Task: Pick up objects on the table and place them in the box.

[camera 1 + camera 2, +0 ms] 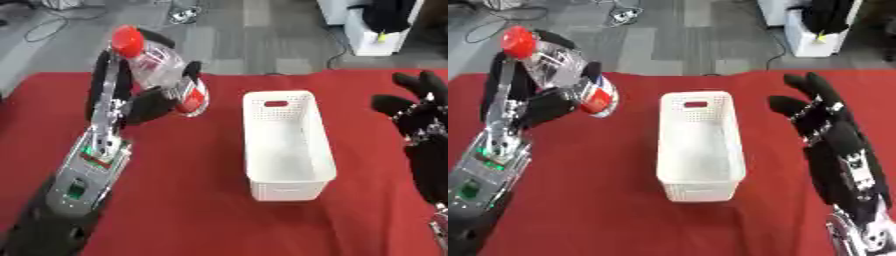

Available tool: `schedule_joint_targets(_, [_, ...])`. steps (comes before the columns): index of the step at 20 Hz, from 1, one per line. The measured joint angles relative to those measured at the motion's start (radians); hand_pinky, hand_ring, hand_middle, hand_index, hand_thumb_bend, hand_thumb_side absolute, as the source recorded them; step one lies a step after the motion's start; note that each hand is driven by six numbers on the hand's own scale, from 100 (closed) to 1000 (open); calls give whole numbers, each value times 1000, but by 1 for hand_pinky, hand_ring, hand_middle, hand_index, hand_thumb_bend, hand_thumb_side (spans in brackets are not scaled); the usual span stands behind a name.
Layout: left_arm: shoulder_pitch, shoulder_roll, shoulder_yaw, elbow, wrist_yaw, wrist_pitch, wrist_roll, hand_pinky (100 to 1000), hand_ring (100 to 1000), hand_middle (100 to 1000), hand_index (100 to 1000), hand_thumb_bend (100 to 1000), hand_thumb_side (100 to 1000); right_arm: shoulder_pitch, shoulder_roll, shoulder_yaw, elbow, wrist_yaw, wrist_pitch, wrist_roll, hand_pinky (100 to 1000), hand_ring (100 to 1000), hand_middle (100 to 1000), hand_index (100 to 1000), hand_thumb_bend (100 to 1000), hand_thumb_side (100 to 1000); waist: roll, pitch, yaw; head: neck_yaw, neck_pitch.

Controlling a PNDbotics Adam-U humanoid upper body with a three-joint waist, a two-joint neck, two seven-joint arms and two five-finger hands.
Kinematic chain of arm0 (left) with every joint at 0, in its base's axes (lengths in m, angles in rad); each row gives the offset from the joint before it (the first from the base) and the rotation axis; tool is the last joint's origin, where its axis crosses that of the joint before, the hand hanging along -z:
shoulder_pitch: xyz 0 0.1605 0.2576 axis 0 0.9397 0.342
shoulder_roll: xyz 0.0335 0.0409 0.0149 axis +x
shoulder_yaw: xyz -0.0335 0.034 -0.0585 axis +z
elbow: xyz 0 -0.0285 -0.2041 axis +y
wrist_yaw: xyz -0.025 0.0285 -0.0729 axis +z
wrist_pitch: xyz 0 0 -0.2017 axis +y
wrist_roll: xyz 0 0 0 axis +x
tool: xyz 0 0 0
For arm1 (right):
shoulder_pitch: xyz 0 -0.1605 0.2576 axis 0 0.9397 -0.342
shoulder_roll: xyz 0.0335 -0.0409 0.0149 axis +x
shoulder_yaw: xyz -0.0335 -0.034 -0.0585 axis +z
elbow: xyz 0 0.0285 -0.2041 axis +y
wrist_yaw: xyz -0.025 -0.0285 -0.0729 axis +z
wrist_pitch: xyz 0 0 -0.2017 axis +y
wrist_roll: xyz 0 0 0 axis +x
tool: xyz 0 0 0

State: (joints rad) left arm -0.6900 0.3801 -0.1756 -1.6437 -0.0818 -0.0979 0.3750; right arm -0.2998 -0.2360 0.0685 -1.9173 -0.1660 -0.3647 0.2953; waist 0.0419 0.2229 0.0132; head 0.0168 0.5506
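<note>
Well, left hand (144, 102) curls round a red-capped clear bottle (157, 67) at ten o'clock from the white box (286, 145); right hand (829, 132) spread open at three.

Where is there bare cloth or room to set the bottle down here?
The box looks empty inside. Bare red cloth lies between the left arm and the box, and between the box and the open right robot hand. It is crowded at the left robot hand holding the bottle.

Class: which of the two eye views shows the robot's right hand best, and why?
The right eye view: the black right hand shows whole, fingers spread open above the red tablecloth, beside the white plastic box. In the left eye view the frame's right edge cuts it off.
</note>
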Motion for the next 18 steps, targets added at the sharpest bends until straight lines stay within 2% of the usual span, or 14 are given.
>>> schedule_joint_targets(9, [-53, 4, -25, 11, 2, 11, -48, 100, 562, 208, 132, 240, 100, 4, -1, 1, 6, -6, 3, 5, 877, 829, 922, 1000, 273, 888, 10, -9, -24, 0, -7])
schedule_joint_targets(18, [-85, -43, -60, 49, 1, 5, -76, 100, 613, 214, 131, 228, 100, 4, -1, 1, 9, -10, 7, 11, 878, 830, 923, 1000, 272, 887, 27, -11, -61, 0, -8])
